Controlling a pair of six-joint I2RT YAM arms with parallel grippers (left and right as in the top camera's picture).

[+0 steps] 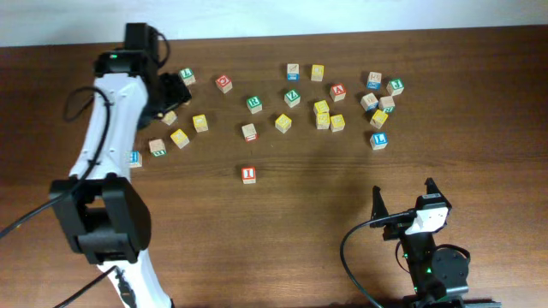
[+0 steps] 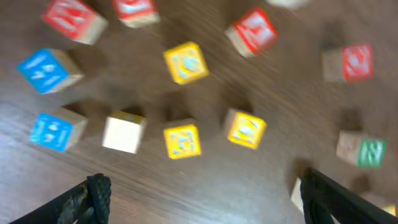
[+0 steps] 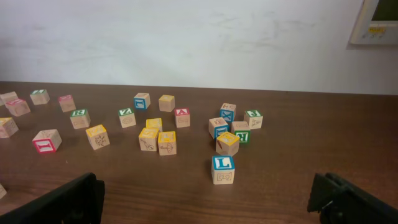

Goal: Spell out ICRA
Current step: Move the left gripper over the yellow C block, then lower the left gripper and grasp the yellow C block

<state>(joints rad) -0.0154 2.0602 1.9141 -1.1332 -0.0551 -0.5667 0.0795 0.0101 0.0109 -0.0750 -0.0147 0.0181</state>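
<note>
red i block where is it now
In the overhead view the red I block sits alone left of centre below the scatter, its nearest neighbour the red-edged block just above it.

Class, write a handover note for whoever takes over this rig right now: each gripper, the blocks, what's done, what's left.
Left gripper: open, empty, hovering over blocks at the table's far left.
Right gripper: open, empty, near front right, clear of everything.
Other blocks lie scattered across the far half; one red block, seemingly an I, stands alone nearer the front.
Done: at most the I set out.
Left: find C, R, A and line them up beside it.
</note>
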